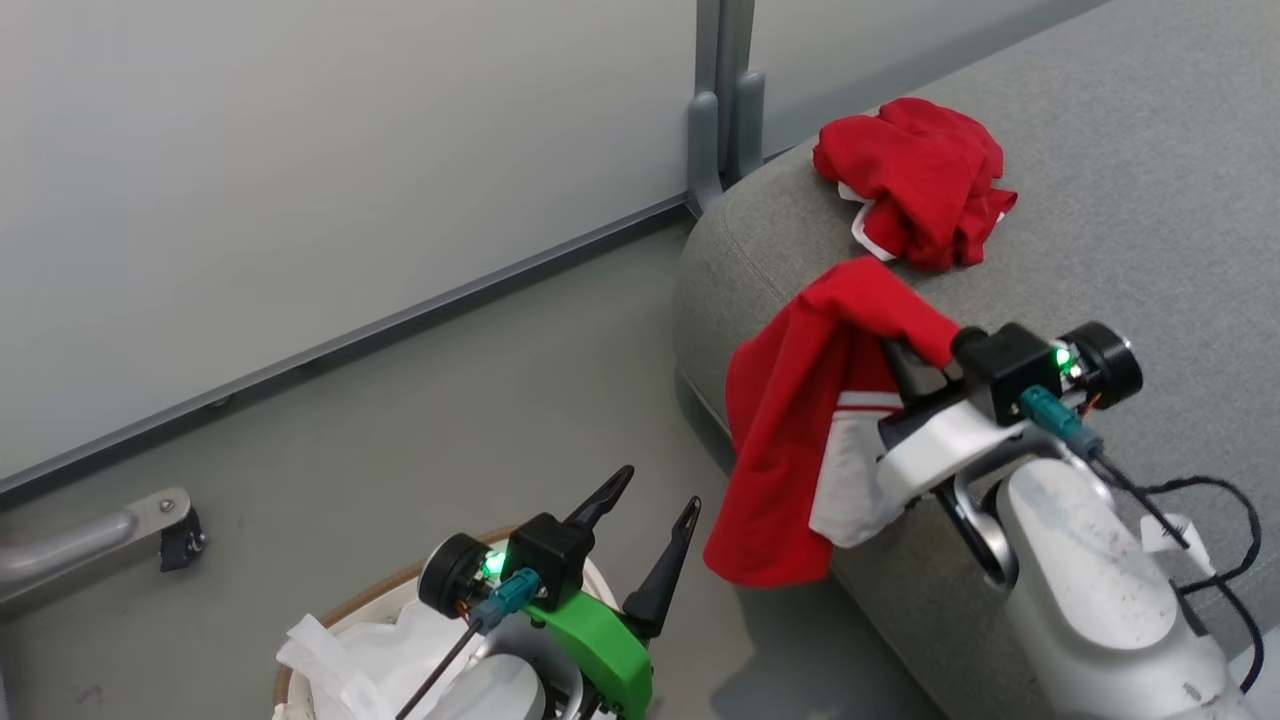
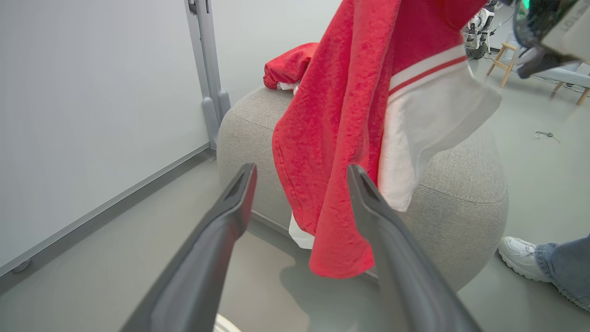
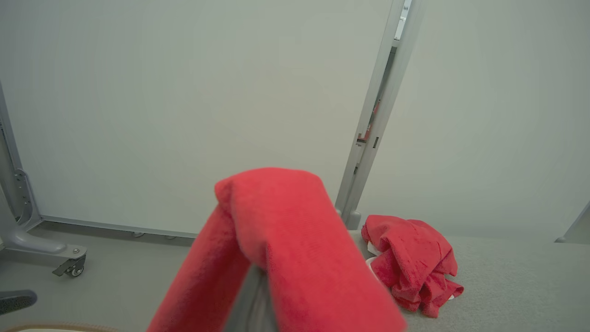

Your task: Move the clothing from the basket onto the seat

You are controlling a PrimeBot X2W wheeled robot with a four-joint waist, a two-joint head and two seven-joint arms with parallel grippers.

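Even bright light, soft shadows; wrist views wide-angle bent, near cloth blurred.

The hanging garment (image 1: 790, 430) is bright red with a white panel, a thin red stripe running across the top of the white. The crumpled garment (image 1: 920, 185) is the same red with white trim. The seat (image 1: 1150, 200) is mid-grey in a fine flecked weave, and the basket (image 1: 380, 590) shows a brown rim around a white liner (image 1: 340, 650). The left gripper (image 1: 659, 487) has black fingers (image 1: 660, 575) on a bright green mount (image 1: 600, 640) — a person's shoe (image 2: 518, 251) is white, the trouser leg (image 2: 564, 265) faded blue.
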